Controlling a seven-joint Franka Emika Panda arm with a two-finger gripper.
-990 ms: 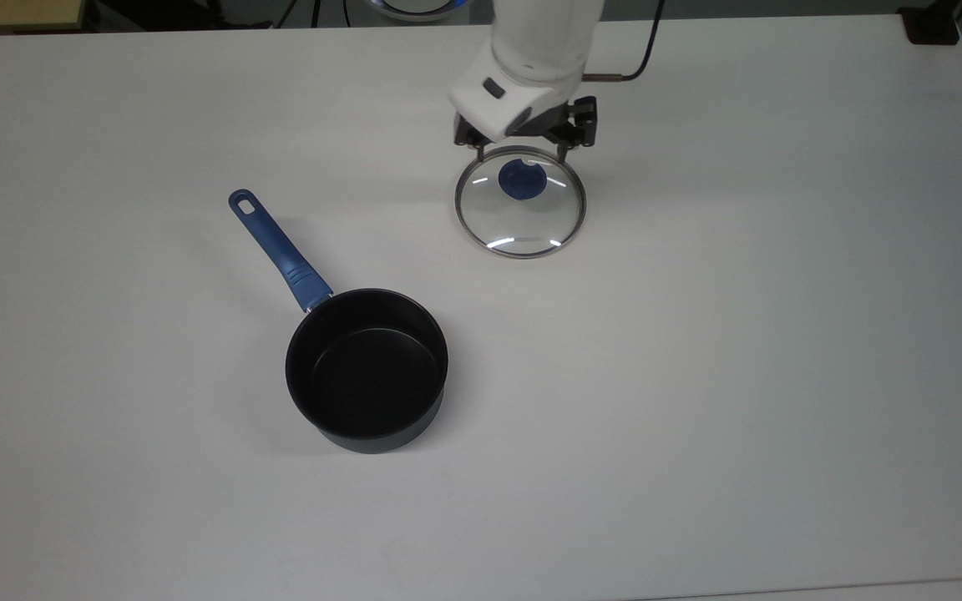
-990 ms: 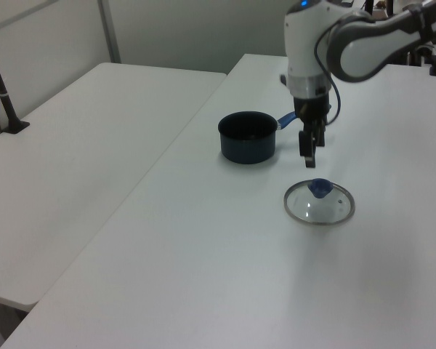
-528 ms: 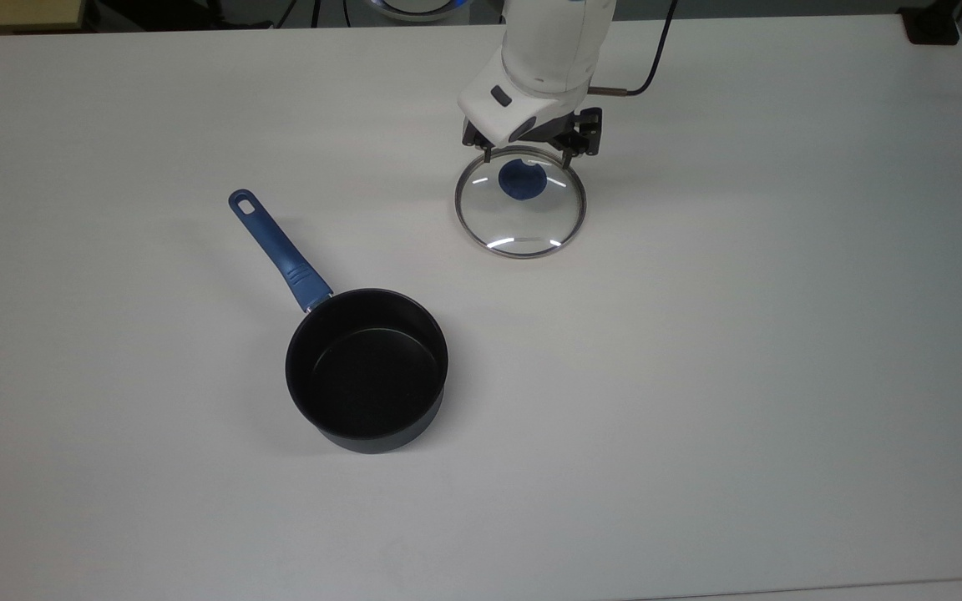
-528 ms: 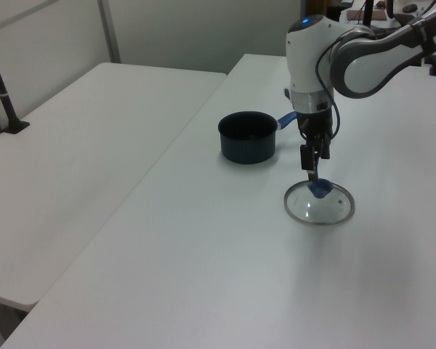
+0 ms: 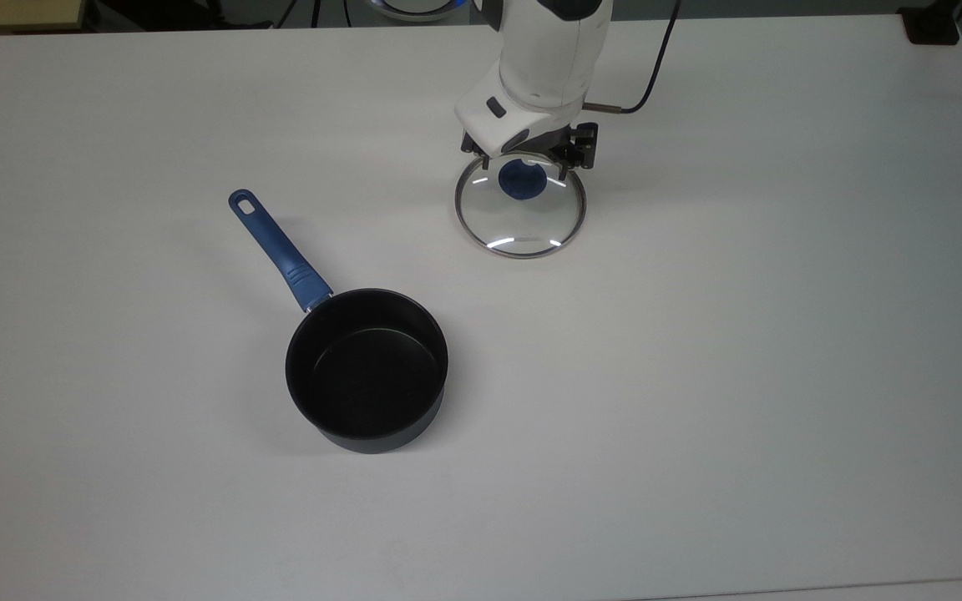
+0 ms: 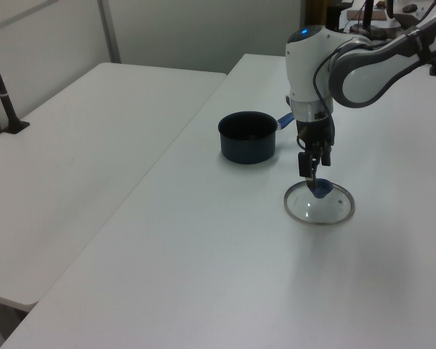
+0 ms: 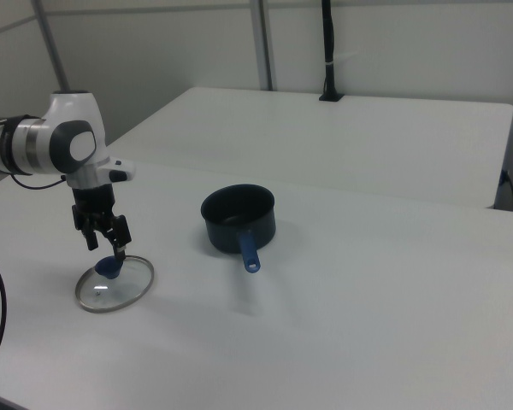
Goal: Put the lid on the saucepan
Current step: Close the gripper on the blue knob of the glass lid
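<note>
Table (image 5: 782,376) carries the saucepan (image 5: 367,367) lower left of centre in the top view; the lid (image 5: 520,209) lies flat at upper centre. Gripper (image 5: 521,164) is coming down to the knob (image 5: 520,179), fingers apart, holding nothing. Close off-centre (your main risk) and the knob slips.

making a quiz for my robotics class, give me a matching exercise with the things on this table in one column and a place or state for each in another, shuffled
Things:
1. lid
2. saucepan
3. gripper
4. saucepan handle

Places or states:
A. empty, uncovered
B. open just above the blue knob
C. flat on the table, apart from the pan
D. points to the top view's upper left

Pairs: 1-C, 2-A, 3-B, 4-D
</note>
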